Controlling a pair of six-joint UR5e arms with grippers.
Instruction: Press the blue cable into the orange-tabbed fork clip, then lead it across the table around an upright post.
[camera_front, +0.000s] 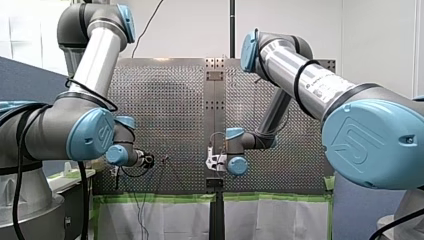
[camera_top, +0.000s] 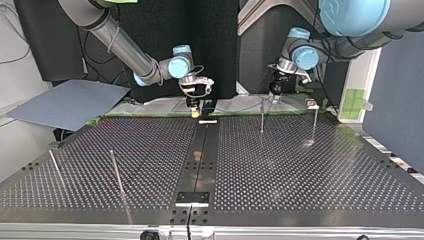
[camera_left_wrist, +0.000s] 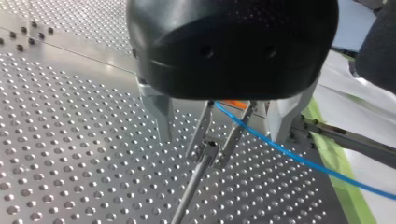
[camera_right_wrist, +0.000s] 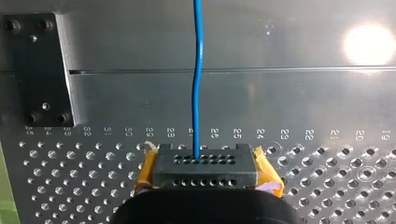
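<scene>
While my left gripper stands wide open and empty, its metal fingers flank the orange-tabbed fork clip. The blue cable crosses the top of the clip's prongs and trails away past one finger. My right gripper, yellow pads drawn together, pinches the cable, which runs straight ahead of it over the table.

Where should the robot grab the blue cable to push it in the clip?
Probably the straight stretch of the blue cable just beside the fork clip, coming from above and pinching across its width: it is thin and runs straight there.
</scene>
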